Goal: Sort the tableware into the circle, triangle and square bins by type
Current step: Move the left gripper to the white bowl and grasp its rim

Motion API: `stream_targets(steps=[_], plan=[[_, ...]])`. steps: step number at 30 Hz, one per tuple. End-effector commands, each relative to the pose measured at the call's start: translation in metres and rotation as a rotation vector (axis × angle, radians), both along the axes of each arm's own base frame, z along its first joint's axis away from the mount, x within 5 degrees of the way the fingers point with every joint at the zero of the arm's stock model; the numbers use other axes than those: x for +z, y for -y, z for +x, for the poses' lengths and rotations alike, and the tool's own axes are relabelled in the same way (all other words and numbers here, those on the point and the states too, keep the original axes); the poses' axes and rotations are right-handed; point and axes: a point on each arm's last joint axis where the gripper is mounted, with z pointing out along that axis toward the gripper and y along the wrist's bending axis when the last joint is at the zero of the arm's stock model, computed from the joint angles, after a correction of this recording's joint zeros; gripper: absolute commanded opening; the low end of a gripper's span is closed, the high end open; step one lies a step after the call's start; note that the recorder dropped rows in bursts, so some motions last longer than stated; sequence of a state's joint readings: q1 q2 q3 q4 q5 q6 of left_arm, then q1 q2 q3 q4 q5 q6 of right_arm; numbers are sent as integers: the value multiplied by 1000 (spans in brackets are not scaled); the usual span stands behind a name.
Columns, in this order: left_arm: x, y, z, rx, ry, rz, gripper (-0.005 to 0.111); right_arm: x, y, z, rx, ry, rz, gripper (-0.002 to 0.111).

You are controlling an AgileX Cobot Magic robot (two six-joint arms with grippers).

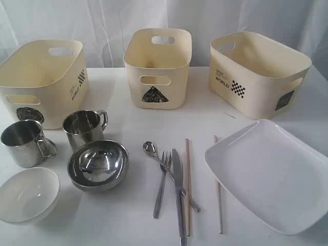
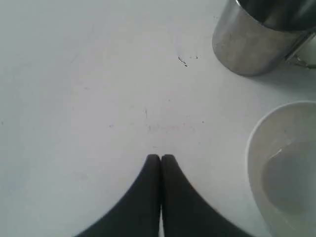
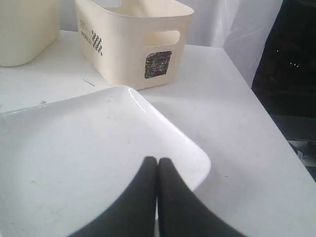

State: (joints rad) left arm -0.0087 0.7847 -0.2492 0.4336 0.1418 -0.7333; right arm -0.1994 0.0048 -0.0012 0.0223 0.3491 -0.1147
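Three cream bins stand at the back: circle bin (image 1: 43, 79), triangle bin (image 1: 158, 66), square bin (image 1: 256, 72). In front lie two steel mugs (image 1: 23, 142) (image 1: 83, 127), a steel bowl (image 1: 98, 165), a white bowl (image 1: 26, 195), spoon (image 1: 150, 149), fork (image 1: 162, 184), knife (image 1: 178, 195), two chopsticks (image 1: 187, 184) (image 1: 218, 195) and a white squarish plate (image 1: 271, 174). Neither gripper shows in the exterior view. My left gripper (image 2: 161, 158) is shut and empty above bare table, near the white bowl (image 2: 284, 168) and a mug (image 2: 256, 34). My right gripper (image 3: 157, 160) is shut and empty over the plate (image 3: 74, 163).
White curtain hangs behind the bins. The table's right edge (image 3: 276, 128) runs close to the plate, with dark floor beyond. The square bin (image 3: 133, 39) stands just past the plate in the right wrist view.
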Motion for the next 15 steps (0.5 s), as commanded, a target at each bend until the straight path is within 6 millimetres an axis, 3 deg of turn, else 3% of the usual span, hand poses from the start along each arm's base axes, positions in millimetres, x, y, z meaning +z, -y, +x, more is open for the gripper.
stream_targets(steps=[1, 3, 6, 13, 15], plan=[[25, -2, 23, -105, -122, 132, 0, 0, 0, 0, 2, 10, -3, 0], [33, 2, 32, -131, -169, 95, 0, 0, 0, 0, 2, 10, -3, 0], [27, 12, 41, -188, -211, -1, 7, 0, 0, 0, 2, 10, -3, 0], [5, 23, 57, -309, -299, -79, 52, 0, 0, 0, 2, 10, -3, 0], [1, 26, 63, -273, -285, -133, 57, 0, 0, 0, 2, 10, -3, 0]])
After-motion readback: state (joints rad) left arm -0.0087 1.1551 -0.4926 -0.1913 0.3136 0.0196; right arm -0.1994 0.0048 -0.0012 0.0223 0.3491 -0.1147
